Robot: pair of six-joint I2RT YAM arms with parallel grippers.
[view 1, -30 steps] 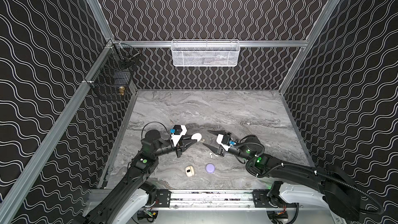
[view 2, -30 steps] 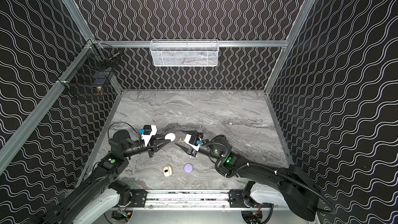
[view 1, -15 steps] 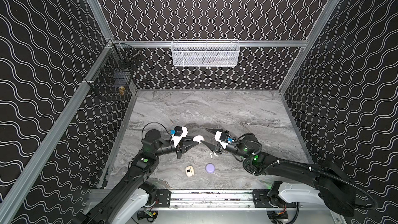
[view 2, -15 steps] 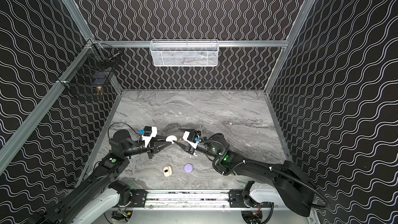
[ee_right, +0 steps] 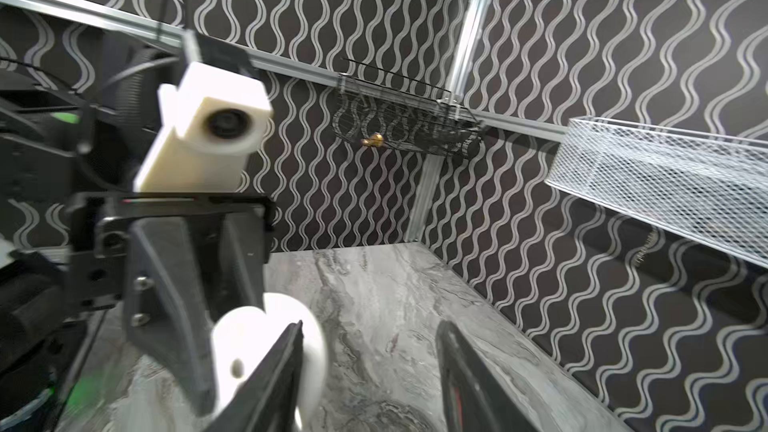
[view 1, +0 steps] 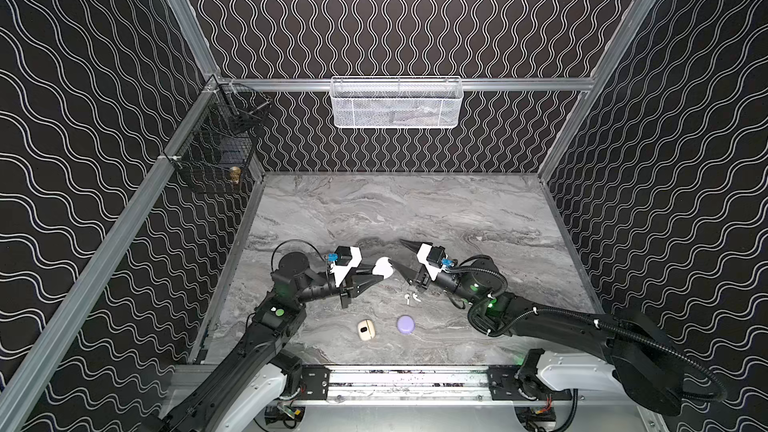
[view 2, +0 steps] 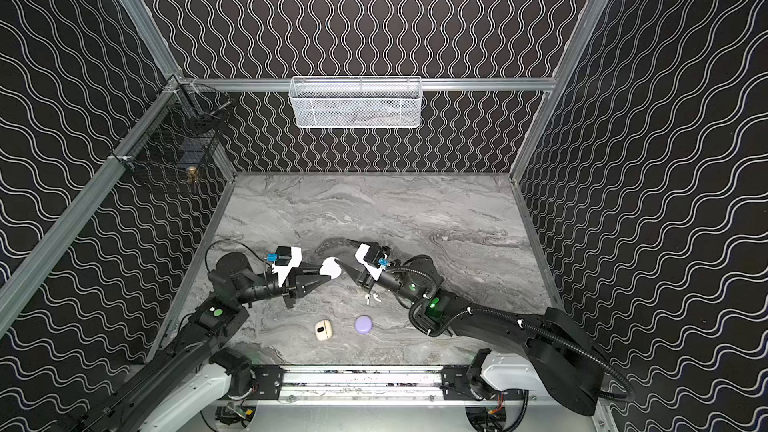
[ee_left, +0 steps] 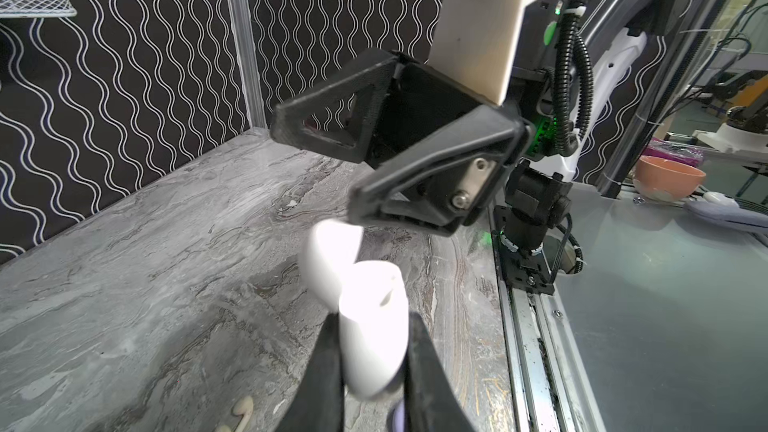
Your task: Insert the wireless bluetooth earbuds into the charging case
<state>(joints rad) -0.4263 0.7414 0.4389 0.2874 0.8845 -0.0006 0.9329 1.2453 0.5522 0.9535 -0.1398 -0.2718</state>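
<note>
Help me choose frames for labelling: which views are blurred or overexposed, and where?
Left wrist view: the white case is mostly blown out, surface detail lost. Right wrist view: that case and the white camera mount are smeared by blur, the wall soft too. Both top views: evenly lit and sharp, though the earbuds show only as tiny specks.

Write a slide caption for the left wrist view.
Left gripper holds an open white charging case; open right gripper close to its lid.

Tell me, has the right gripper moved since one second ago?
Yes. In a top view the right gripper has drawn away from the lilac case, toward the back wall and the white case.
</note>
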